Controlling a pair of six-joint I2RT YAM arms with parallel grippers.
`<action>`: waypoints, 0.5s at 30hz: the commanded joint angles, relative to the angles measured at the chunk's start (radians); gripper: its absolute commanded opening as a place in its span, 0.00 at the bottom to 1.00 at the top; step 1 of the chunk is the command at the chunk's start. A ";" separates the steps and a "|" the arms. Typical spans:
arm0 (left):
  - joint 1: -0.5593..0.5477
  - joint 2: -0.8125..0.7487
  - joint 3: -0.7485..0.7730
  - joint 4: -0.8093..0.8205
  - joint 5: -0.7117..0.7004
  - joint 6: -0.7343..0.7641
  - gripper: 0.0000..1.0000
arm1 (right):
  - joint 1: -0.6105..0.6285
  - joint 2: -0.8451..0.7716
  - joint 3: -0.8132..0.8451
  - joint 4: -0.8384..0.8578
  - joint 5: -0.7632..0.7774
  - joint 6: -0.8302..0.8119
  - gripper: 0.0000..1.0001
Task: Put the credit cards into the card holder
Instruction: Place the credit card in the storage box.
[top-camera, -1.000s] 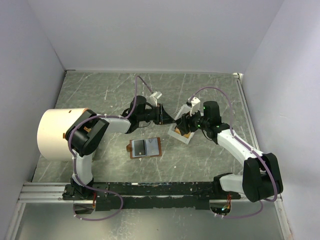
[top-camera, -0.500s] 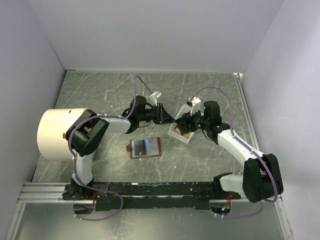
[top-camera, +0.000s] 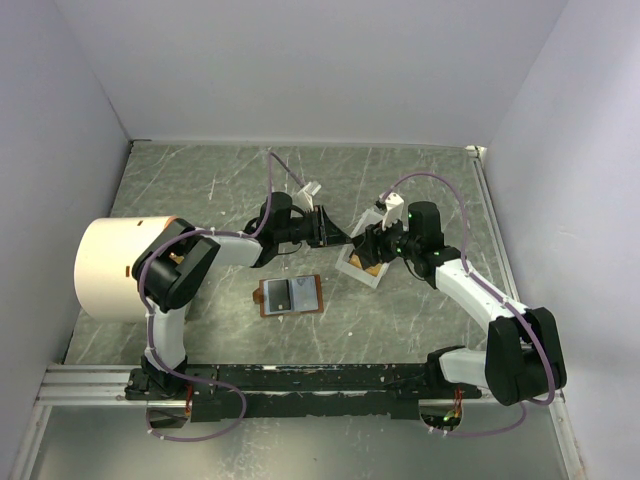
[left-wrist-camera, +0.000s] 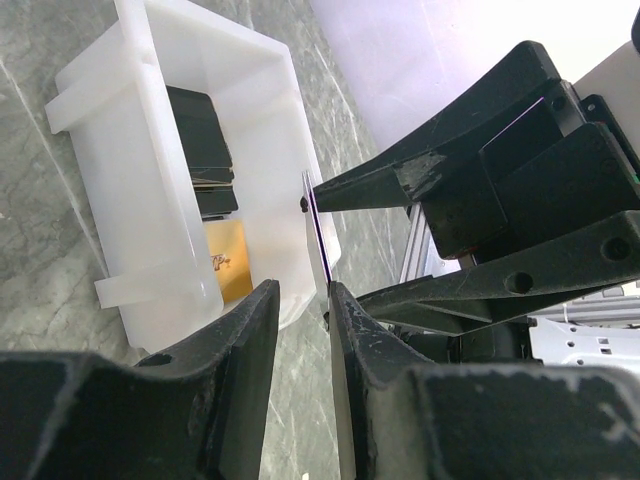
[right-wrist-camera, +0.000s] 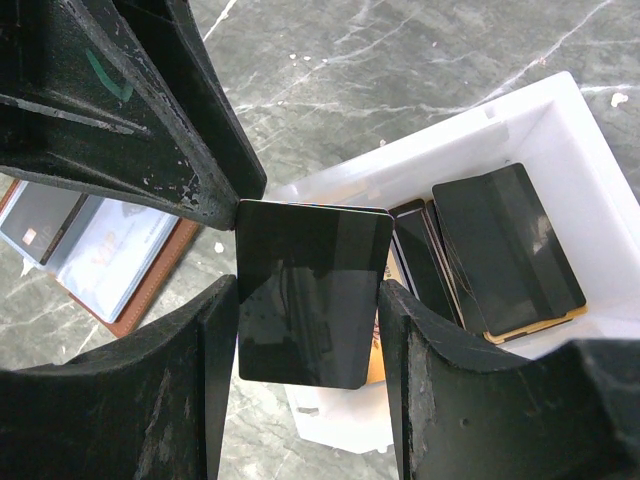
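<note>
One card (right-wrist-camera: 310, 290) above tray (right-wrist-camera: 560, 130) of cards (right-wrist-camera: 505, 250), card holder (top-camera: 290, 296) left of tray.

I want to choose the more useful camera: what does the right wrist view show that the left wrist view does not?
Only the right wrist: the open card holder and the flat face of the dark card gripped by the right tool. Only the left wrist: that card edge-on, in the left tool's gap. Both: the white tray with dark cards.
</note>
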 joint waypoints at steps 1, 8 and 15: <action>-0.010 0.019 -0.007 0.005 -0.033 -0.004 0.37 | 0.004 -0.028 0.004 0.054 -0.044 0.019 0.28; -0.009 0.023 -0.010 0.002 -0.031 -0.002 0.37 | 0.004 -0.036 -0.001 0.056 -0.051 0.015 0.28; -0.008 0.022 -0.017 0.015 -0.023 -0.006 0.38 | -0.003 -0.055 -0.005 0.034 -0.038 -0.021 0.28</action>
